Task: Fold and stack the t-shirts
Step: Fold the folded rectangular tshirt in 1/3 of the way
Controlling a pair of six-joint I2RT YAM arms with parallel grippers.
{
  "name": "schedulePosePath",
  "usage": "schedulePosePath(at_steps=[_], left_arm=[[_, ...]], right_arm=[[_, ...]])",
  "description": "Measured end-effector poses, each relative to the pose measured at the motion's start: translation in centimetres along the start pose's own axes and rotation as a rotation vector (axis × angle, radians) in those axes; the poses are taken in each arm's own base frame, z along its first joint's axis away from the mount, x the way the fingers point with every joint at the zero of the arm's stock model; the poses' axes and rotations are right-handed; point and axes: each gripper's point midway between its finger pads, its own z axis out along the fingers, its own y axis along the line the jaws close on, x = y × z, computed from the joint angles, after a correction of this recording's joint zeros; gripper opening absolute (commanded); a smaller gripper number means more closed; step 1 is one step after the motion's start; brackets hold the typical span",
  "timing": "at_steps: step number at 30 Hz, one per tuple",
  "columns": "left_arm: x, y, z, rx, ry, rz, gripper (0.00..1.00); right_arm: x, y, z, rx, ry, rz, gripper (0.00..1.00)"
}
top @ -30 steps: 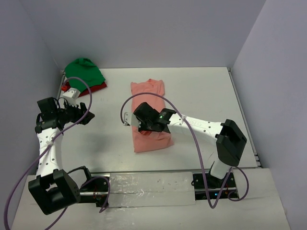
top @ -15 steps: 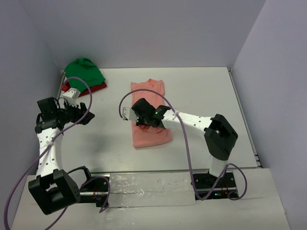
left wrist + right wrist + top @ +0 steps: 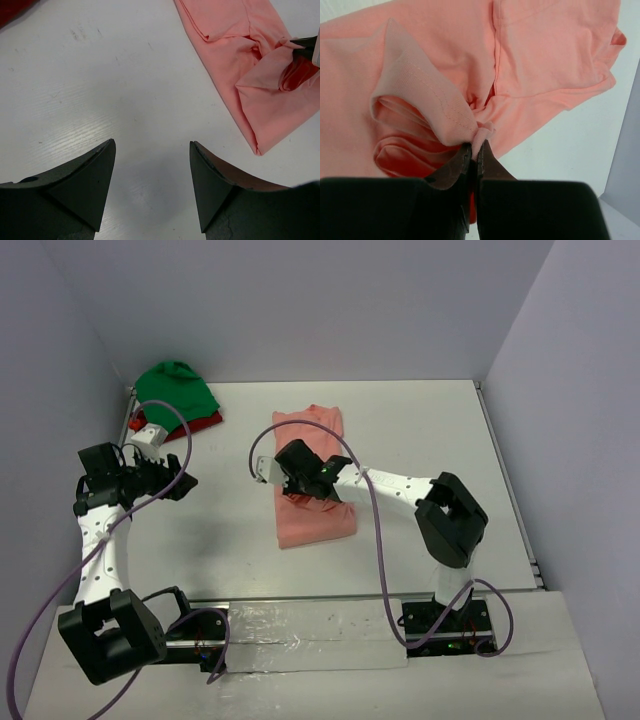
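Observation:
The salmon-pink t-shirt [image 3: 312,518] lies as a long folded strip in the middle of the table; it also shows in the left wrist view [image 3: 260,95] and the right wrist view [image 3: 435,60]. My right gripper [image 3: 286,480] is shut on a bunched hem of the pink shirt [image 3: 479,135] and holds it lifted over the strip's left part. My left gripper [image 3: 182,483] hangs open and empty over bare table [image 3: 150,150], well left of the pink shirt. The bright green t-shirt [image 3: 175,390] lies crumpled on the dark red one [image 3: 205,423] at the back left corner.
The white camera mount of my left gripper shows beside the green and red pile. Grey walls close the table at the back and both sides. Purple cables loop over both arms.
My right gripper has moved away from me, carrying the pinched near end of the pink shirt over the strip. The left arm has not moved.

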Motion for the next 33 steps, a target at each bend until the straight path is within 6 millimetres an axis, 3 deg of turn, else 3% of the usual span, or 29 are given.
schedulePosePath(at_steps=[9,11,13,14,16,18,24,28,31,33], left_arm=[[0.1,0.0,0.1,0.007,0.004,-0.004,0.7],[0.1,0.1,0.1,0.007,0.004,-0.001,0.7],[0.1,0.1,0.1,0.007,0.004,0.001,0.7],[0.1,0.1,0.1,0.007,0.004,0.003,0.7],[0.1,0.1,0.1,0.008,0.004,0.006,0.7],[0.1,0.0,0.1,0.009,0.003,0.01,0.7],[0.1,-0.1,0.1,0.015,0.003,0.01,0.7],[0.1,-0.2,0.0,0.014,0.001,0.013,0.7],[0.0,-0.2,-0.1,0.013,-0.003,0.017,0.7],[-0.1,-0.3,-0.2,0.011,-0.007,0.021,0.7]], right_arm=[[-1.6,-1.3,0.5,0.031,-0.029,0.002,0.01],[-1.6,-1.4,0.8,0.032,-0.028,0.006,0.15],[-1.4,-1.4,1.4,0.031,-0.02,0.011,0.22],[-1.3,-1.4,1.7,0.03,-0.016,0.013,0.35],[-0.9,-1.5,2.4,0.037,-0.002,0.019,0.52],[-0.5,-2.2,3.0,0.068,0.007,0.03,0.59],[0.7,-6.2,4.5,0.316,0.001,0.109,0.61],[2.3,-7.3,4.5,0.463,0.006,0.141,0.6],[2.2,-8.4,2.8,0.531,-0.001,0.172,0.59],[1.4,-10.2,0.4,0.601,-0.038,0.216,0.59]])
